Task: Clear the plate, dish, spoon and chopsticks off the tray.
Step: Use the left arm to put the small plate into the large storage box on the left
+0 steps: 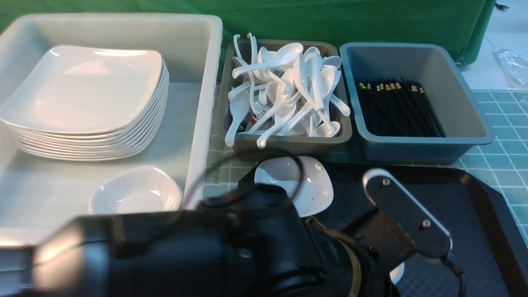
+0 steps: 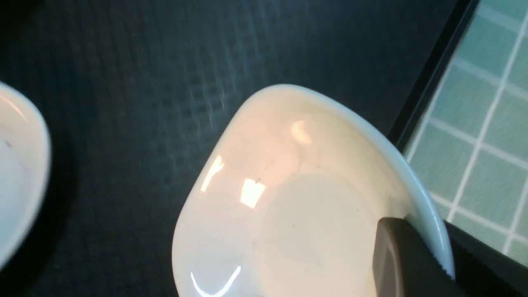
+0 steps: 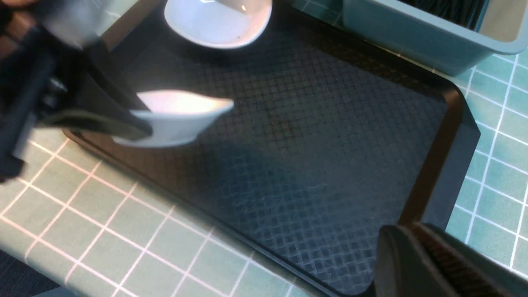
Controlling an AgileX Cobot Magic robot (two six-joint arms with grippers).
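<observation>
The left claw (image 3: pixel 138 123) is clamped on the rim of a small dish (image 2: pixel 288 198) at the near-left edge of the tray (image 3: pixel 313 123); the white bin (image 1: pixel 198 123) lies left and beyond, nearest this arm, with a small dish beside its plate stack (image 1: pixel 90 95); the right claw (image 3: pixel 425 260) shows nothing held, its gap unclear.

The tray (image 1: pixel 462 206) is black with a fine diamond texture. The far dish (image 1: pixel 317 185) is glossy white; the near dish (image 2: pixel 309 206) is glossy white too, tinged cream by reflected light. The stacked plates (image 1: pixel 90 90) and the white bin (image 1: pixel 198 82) match. White soup spoons (image 1: pixel 284 82) show against a grey-brown bin (image 1: pixel 288 144), and black chopsticks (image 1: pixel 396 111) with gold bands against a blue-grey bin (image 1: pixel 466 111). The table cover (image 1: pixel 507 165) is teal with a pale grid, and the backdrop (image 1: pixel 330 20) is green.
</observation>
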